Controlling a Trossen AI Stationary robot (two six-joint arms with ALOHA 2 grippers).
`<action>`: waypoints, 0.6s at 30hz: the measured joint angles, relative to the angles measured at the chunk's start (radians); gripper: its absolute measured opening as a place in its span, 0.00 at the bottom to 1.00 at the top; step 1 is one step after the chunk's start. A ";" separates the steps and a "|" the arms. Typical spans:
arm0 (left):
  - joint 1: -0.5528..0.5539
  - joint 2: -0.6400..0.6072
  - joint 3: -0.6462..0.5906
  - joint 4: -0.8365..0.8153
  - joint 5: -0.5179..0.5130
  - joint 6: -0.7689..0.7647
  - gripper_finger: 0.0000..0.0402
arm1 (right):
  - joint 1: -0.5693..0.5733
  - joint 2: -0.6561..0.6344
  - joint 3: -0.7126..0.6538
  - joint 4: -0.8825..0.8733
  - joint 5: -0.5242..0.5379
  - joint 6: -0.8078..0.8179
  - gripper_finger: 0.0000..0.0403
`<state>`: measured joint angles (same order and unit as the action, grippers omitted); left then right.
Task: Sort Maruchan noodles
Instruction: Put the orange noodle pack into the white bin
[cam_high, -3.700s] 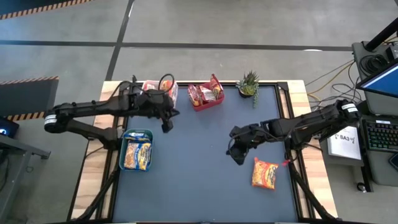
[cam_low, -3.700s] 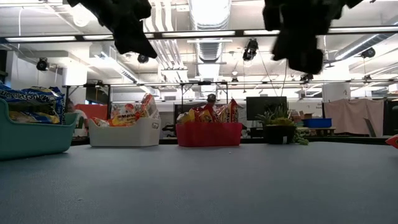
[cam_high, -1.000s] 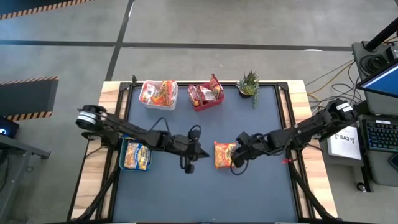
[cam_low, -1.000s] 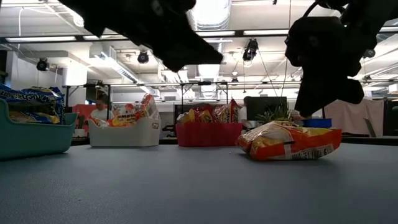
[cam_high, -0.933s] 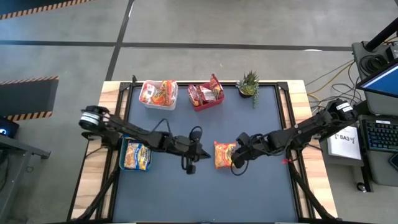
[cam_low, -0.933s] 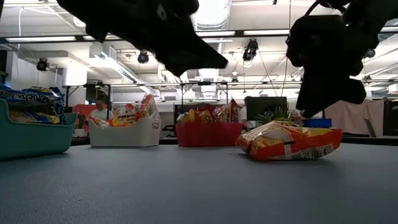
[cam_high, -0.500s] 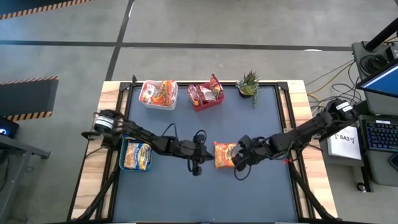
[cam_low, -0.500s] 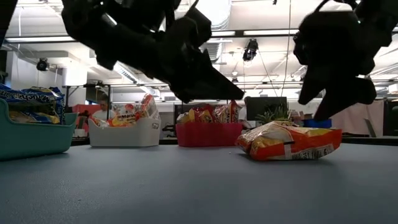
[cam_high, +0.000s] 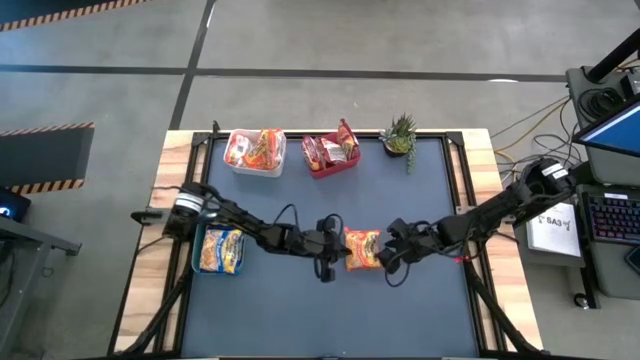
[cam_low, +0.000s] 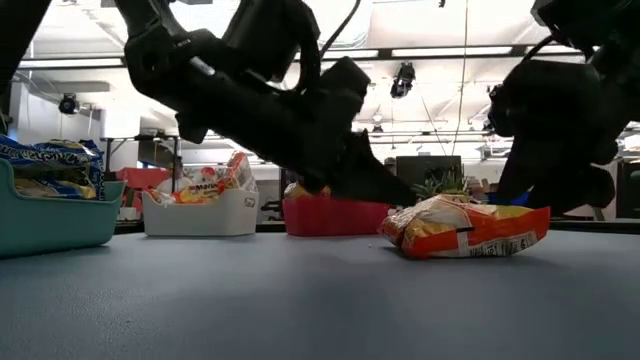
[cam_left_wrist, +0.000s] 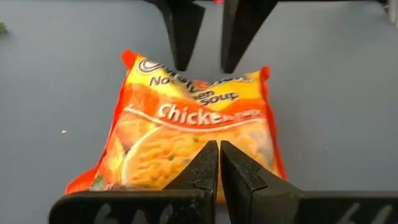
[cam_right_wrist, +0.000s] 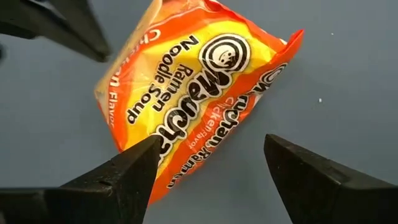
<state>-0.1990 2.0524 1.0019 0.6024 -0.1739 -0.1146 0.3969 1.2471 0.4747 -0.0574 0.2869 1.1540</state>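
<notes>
Packet: we see one flat, crinkly orange plastic noodle packet (cam_high: 362, 249) on the matte table (cam_high: 420, 310) | left end effector (cam_high: 329, 262): fingers pressed together, empty | right end effector (cam_high: 389, 262): spread wide, empty, beside packet

Orange noodle packet (cam_right_wrist: 193, 99) before open hand (cam_right_wrist: 211, 180)

You have one orange noodle packet (cam_high: 362, 249) loose on the table (cam_high: 420, 310), three bins, white (cam_high: 255, 152), red (cam_high: 332, 155) and green (cam_high: 221, 249), each holding packets too bunched to count, one potted plant (cam_high: 399, 134), two grippers, left (cam_high: 334, 255) and right (cam_high: 386, 256).
</notes>
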 joint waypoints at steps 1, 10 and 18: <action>0.002 0.003 0.000 0.000 -0.001 0.000 0.00 | 0.000 -0.001 -0.010 0.025 0.000 -0.003 0.69; 0.008 0.027 -0.001 0.000 -0.001 0.018 0.00 | -0.020 -0.003 -0.068 0.171 0.002 -0.044 0.69; 0.008 0.067 -0.001 0.004 -0.002 0.035 0.00 | -0.048 -0.003 -0.071 0.181 0.001 -0.073 0.69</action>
<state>-0.1912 2.1189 1.0008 0.6064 -0.1756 -0.0800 0.3488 1.2443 0.4033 0.1232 0.2878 1.0808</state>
